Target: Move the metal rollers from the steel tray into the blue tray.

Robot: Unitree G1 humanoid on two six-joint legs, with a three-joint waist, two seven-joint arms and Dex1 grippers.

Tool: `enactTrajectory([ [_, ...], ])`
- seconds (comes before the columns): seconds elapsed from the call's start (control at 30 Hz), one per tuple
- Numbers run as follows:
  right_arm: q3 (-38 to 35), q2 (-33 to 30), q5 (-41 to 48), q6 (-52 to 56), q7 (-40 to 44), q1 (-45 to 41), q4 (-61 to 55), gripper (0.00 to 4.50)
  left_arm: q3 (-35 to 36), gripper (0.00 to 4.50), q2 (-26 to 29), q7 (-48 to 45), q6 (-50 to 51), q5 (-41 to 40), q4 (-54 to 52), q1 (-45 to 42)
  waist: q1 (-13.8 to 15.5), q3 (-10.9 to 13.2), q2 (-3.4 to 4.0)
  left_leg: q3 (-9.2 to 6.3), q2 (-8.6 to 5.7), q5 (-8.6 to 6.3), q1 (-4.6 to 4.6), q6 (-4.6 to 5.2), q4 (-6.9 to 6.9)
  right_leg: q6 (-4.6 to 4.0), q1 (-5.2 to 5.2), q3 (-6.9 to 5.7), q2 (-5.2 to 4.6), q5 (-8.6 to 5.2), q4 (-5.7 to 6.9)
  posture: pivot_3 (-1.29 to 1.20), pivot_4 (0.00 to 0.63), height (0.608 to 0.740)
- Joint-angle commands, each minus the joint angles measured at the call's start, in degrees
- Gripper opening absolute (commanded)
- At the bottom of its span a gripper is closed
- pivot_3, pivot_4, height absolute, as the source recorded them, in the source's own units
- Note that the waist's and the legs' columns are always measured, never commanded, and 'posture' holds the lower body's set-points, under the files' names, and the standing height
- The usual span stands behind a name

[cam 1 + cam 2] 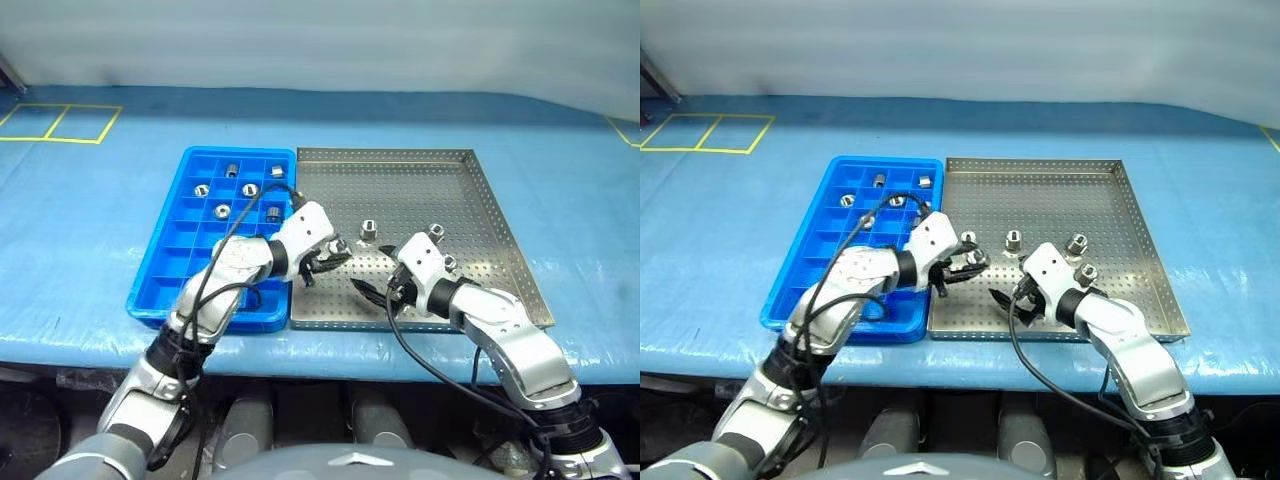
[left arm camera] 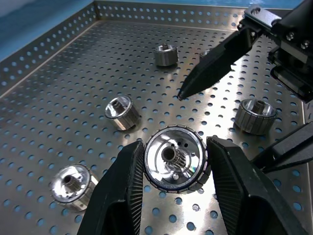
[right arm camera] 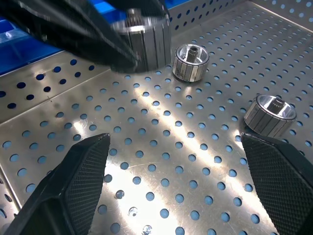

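On the blue worktop [image 1: 90, 200], steel tray [image 1: 500, 240] and blue tray [image 1: 160, 270] sit side by side, touching, toward the near edge. Left tool [image 2: 173, 169] clenched on one metal roller [image 2: 172, 157], lifted just clear of the steel tray floor near its blue-tray side. Right tool [image 3: 176, 181] released, spread wide, hovering low over the steel tray. Loose rollers [image 1: 368, 230] remain; six already sit in far compartments. Step: carry. Next: swing over an empty cell, lower, release.
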Motion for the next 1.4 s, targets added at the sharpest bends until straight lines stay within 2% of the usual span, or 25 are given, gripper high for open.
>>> enactTrajectory([
  [0.03,0.3,-0.5,0.1,-2.0,1.9,-2.0,-0.4,4.5,5.8,1.71,2.3,5.8,3.5,1.9,-7.6,2.5,0.2,0.0,-0.01,0.0,0.02,0.0,0.01,0.0,0.0,0.0,0.0,0.0,0.01,0.0,0.0,0.17,0.15,0.74],
  [0.13,1.2,-0.2,0.2,-2.9,3.3,-3.3,0.6,4.5,11.5,1.71,2.5,13.4,8.1,4.9,-11.3,5.3,0.6,0.0,-0.04,-0.06,0.01,0.0,0.01,0.0,0.01,-0.01,0.03,-0.04,0.02,0.0,0.0,0.21,0.15,0.74],
  [0.27,1.4,0.4,0.1,-3.4,3.6,-4.4,2.1,4.5,19.3,1.71,-0.9,23.4,13.5,7.9,-13.8,7.8,1.5,0.1,-0.12,-0.11,0.01,0.0,0.0,0.0,0.02,0.0,0.06,-0.09,0.02,0.0,-0.02,0.24,0.15,0.74],
  [0.43,1.9,1.1,0.0,-3.6,4.0,-5.8,3.5,4.5,21.8,1.71,-3.8,31.6,15.0,11.3,-12.9,10.4,3.5,0.1,-0.17,-0.15,0.0,0.0,0.0,-0.01,0.01,-0.01,0.07,-0.14,0.02,0.0,-0.02,0.27,0.15,0.74],
  [0.7,2.1,1.6,-0.4,-3.7,3.8,-5.8,3.9,4.5,24.3,1.71,-9.1,35.6,10.9,8.7,-3.2,9.3,5.7,0.1,-0.25,-0.16,-0.02,0.02,0.01,-0.04,0.04,-0.02,0.14,-0.16,0.01,0.0,-0.06,0.28,0.15,0.74],
  [0.97,1.4,1.2,-0.8,-3.8,3.1,-3.9,2.4,4.5,23.6,1.71,-8.9,35.1,6.3,7.3,3.3,6.9,5.7,0.1,-0.25,-0.15,-0.01,0.01,0.0,-0.05,0.03,-0.03,0.14,-0.17,0.01,0.0,-0.11,0.23,0.15,0.74],
  [1.07,1.1,1.3,-0.8,-3.8,2.9,-3.4,1.9,4.5,22.3,2.69,-8.0,34.0,5.9,7.2,3.0,7.1,5.6,0.1,-0.25,-0.15,-0.01,0.01,0.01,-0.05,0.0,-0.03,0.14,-0.17,0.01,0.0,-0.11,0.22,0.15,0.74],
  [1.2,0.7,1.3,-0.9,-3.7,2.3,-2.7,1.2,4.5,23.6,3.96,-10.8,34.0,2.3,4.2,0.6,6.6,5.4,0.1,-0.26,-0.15,-0.01,0.02,0.0,-0.05,0.02,-0.03,0.14,-0.17,0.0,0.0,-0.11,0.21,0.15,0.74],
  [1.33,-0.4,0.9,-0.5,-3.3,1.9,-1.9,0.0,4.5,22.1,3.96,-13.2,23.7,-3.4,-6.4,-2.9,4.8,5.3,0.2,-0.27,-0.15,-0.02,0.02,-0.03,-0.06,0.04,-0.03,0.14,-0.19,-0.02,0.01,-0.13,0.18,0.15,0.74],
  [1.4,-1.0,0.7,-0.6,-3.1,1.5,-1.2,-0.7,4.5,18.2,3.96,-12.8,17.6,-3.9,-9.4,-1.7,2.1,5.2,0.2,-0.27,-0.15,-0.02,0.02,-0.05,-0.06,0.04,-0.03,0.14,-0.19,-0.02,0.01,-0.14,0.16,0.15,0.74],
])
